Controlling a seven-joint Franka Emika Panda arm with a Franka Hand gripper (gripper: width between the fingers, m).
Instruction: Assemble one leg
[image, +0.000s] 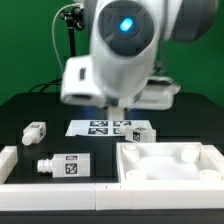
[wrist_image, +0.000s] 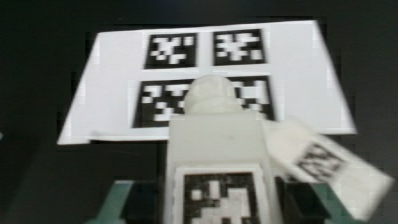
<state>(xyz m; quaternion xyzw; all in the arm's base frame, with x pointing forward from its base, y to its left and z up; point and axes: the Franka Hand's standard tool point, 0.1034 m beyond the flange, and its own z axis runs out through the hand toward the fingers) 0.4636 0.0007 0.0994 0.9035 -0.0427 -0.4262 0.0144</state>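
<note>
In the wrist view a white leg (wrist_image: 221, 150) with a black-and-white tag lies between my gripper (wrist_image: 221, 202) jaws, its narrow tip over the marker board (wrist_image: 125, 90). The teal fingers (wrist_image: 123, 200) stand on either side of it, and the gripper is closed on it. A second tagged leg (wrist_image: 320, 158) lies slanted on the table below. In the exterior view the gripper (image: 122, 102) hangs just above the leg (image: 140, 133) at the marker board's (image: 100, 127) edge, largely hidden by the arm.
Two more legs lie on the exterior view's left, one (image: 35, 131) farther back and one (image: 64, 166) near the front. A wide white tray-like panel (image: 172, 172) sits at the front right. A white raised block (image: 12, 160) stands at the front left.
</note>
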